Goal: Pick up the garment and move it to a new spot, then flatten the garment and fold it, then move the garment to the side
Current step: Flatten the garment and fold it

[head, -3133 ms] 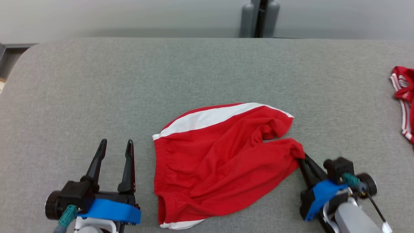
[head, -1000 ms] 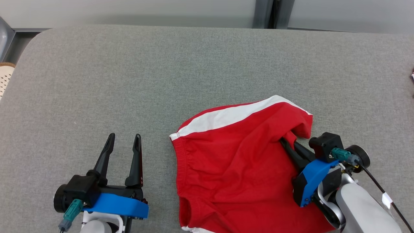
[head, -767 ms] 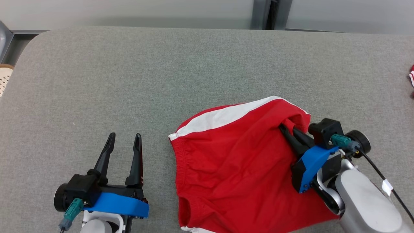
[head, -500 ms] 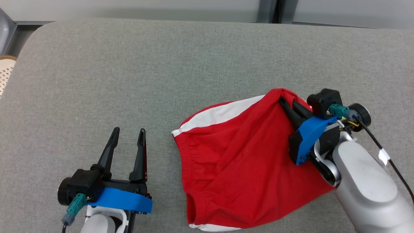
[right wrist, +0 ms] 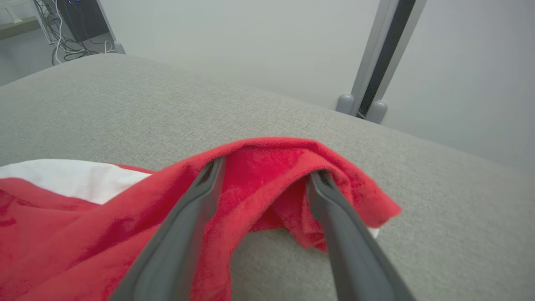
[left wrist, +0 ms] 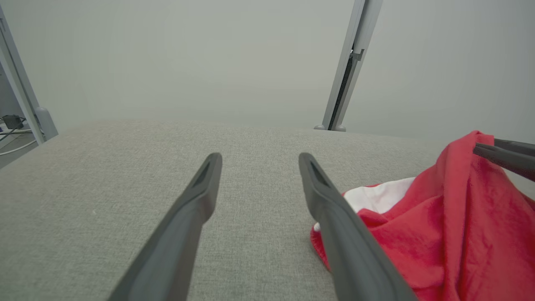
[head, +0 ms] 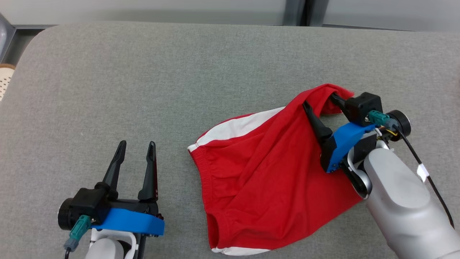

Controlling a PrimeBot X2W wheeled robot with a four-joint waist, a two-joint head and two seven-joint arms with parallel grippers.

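Red-and-white shorts (head: pixel 266 180) lie on the grey surface (head: pixel 143 72), one corner draped over the right claw (head: pixel 319 100), its fingers released and spread; the left claw (head: pixel 137 144) hovers open, empty, near the front edge.

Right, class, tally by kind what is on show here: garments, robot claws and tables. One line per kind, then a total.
Garments: 1, the red fabric shorts with white side stripes
Claws: 2, the dark two-fingered left claw and right claw
Tables: 1, the grey cloth-covered table
Total: 4
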